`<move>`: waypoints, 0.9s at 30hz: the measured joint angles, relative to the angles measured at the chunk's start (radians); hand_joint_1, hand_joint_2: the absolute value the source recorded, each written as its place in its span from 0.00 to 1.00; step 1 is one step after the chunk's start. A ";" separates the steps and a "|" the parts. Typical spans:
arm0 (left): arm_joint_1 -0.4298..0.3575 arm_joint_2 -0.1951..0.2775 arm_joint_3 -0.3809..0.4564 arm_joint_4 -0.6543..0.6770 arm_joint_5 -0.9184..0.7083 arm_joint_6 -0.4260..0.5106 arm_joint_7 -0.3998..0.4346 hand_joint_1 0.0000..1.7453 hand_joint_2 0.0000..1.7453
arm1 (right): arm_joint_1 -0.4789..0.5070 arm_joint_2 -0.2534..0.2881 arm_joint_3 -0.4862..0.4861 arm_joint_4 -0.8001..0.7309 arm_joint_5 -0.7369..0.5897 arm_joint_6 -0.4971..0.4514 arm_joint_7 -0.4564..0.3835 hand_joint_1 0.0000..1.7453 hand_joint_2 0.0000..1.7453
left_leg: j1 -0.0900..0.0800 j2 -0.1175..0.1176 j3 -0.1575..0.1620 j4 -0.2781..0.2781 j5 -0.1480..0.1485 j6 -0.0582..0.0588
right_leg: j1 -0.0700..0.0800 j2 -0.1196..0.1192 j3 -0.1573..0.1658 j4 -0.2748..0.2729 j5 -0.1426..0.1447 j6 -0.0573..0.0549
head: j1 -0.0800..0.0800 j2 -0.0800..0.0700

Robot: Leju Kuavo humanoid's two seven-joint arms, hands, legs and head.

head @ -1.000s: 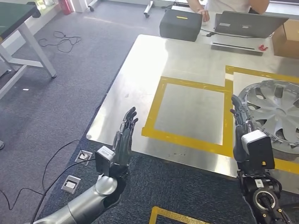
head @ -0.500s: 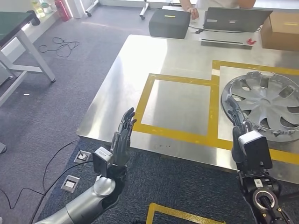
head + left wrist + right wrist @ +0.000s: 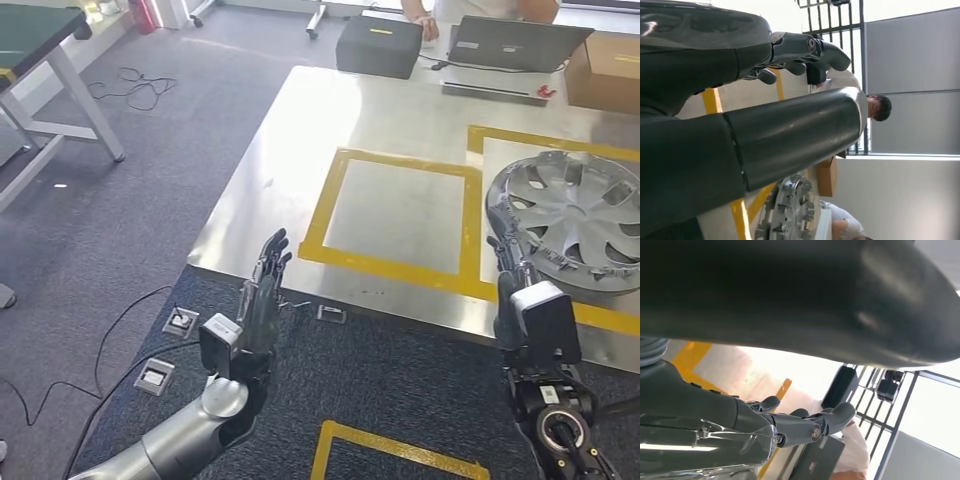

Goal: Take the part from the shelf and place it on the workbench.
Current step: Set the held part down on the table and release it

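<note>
- Left hand (image 3: 264,300), lower centre-left of the frame: upright, fingers spread, holding nothing, just before the workbench (image 3: 362,120) edge.
- Right hand (image 3: 513,265), lower right: fingers extended and empty, beside the part (image 3: 573,215).
- Part, a silver wheel cover, lies flat at right inside yellow tape.
- Laptop (image 3: 513,45) along the top edge.

Workbench (image 3: 362,115) — brushed, glossy metal; part (image 3: 581,215) — silvery plastic.

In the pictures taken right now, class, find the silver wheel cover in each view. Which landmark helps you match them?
Head view: wheel cover lies on the workbench, far right, inside a yellow-taped box.
Left wrist view: at the bottom edge, beside yellow tape.
Right wrist view: cannot make it out.
Shared landmark: the yellow tape.
</note>
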 joint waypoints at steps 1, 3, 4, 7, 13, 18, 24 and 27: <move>0.000 0.000 0.000 0.001 0.000 0.000 0.000 0.00 0.00 | 0.001 0.000 0.000 0.001 0.000 0.000 0.000 0.00 0.00 | 0.000 0.000 -0.011 0.002 0.007 -0.001 | -0.002 0.000 -0.006 0.051 -0.019 0.004 | 0.002 0.000; 0.000 0.000 0.000 0.004 0.001 0.000 0.000 0.00 0.00 | 0.001 0.000 0.000 0.003 0.000 -0.001 0.000 0.00 0.00 | 0.001 0.000 -0.035 0.011 0.019 -0.005 | -0.008 0.000 0.031 0.050 0.006 0.012 | 0.005 0.000; 0.000 0.000 0.000 0.005 0.002 0.000 0.000 0.00 0.00 | 0.001 0.000 0.000 0.003 0.000 -0.001 0.000 0.00 0.00 | 0.003 0.000 -0.047 0.017 0.023 -0.009 | -0.011 -0.001 0.074 -0.004 0.036 0.015 | 0.006 0.000; -0.002 0.000 0.000 0.006 0.003 0.000 -0.002 0.00 0.00 | -0.003 0.000 0.000 0.003 -0.002 0.000 -0.001 0.00 0.00 | 0.002 0.000 -0.077 0.038 0.035 -0.025 | -0.011 0.002 0.192 -0.188 0.054 0.015 | 0.009 0.000; -0.004 0.001 0.000 0.008 0.004 0.001 -0.003 0.00 0.00 | -0.005 0.000 0.000 0.005 -0.005 0.002 -0.002 0.00 0.00 | 0.003 -0.004 -0.133 0.119 -0.017 -0.061 | -0.012 -0.004 0.173 -0.222 0.077 -0.034 | 0.004 0.000; -0.003 0.001 0.000 0.008 0.005 0.000 -0.004 0.00 0.00 | -0.005 0.000 0.001 0.007 -0.006 -0.004 0.004 0.00 0.00 | 0.009 -0.005 -0.178 0.342 -0.116 -0.070 | -0.005 -0.006 0.110 -0.213 0.120 -0.049 | -0.007 0.000; -0.011 0.001 0.000 0.007 0.004 0.000 -0.004 0.00 0.00 | -0.007 0.000 0.000 0.005 -0.005 -0.010 0.004 0.00 0.00 | -0.004 -0.009 0.033 0.040 -0.061 -0.040 | -0.002 -0.005 0.072 -0.215 0.169 -0.026 | -0.016 0.000; -0.012 0.001 0.000 0.007 0.004 0.000 -0.004 0.00 0.00 | -0.006 -0.002 0.000 0.005 -0.005 -0.010 0.005 0.00 0.00 | 0.002 -0.004 0.016 0.024 -0.034 -0.020 | -0.003 -0.004 0.057 -0.201 0.152 -0.009 | -0.014 0.000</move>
